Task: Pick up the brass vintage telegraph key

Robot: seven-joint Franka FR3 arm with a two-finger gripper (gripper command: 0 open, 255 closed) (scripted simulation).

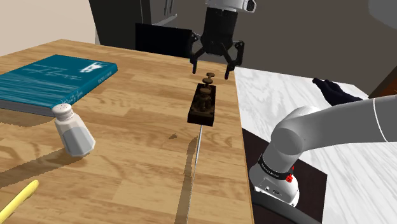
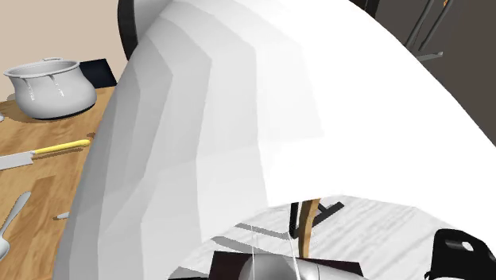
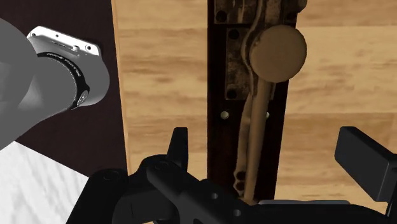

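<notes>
- While the gripper (image 1: 215,63) hangs above the far end of the telegraph key (image 1: 205,102), its jaws stand wide apart and hold nothing; in the wrist view the two fingers (image 3: 180,143) straddle the key's dark base without touching it.
- The key lies on the wooden table (image 1: 127,159), close to the edge at the shoulder view's right, lengthwise under the hand; its round knob (image 3: 278,51) and lever rise above the base.
- Risks, as I judge them:
  - the key sits nearer one finger than the other, so that finger may touch first and shove or twist the key instead of clamping it;
  - a straight descent could strike the knob or lever; a grip on those rounded parts may well slip;
  - being so near the table's edge, a nudged key could slide off.
- Counts: one telegraph key; one gripper with two fingers; one teal book (image 1: 54,79); one white salt shaker (image 1: 73,130); one white pot (image 2: 49,87); one yellow-handled knife (image 2: 60,148).
</notes>
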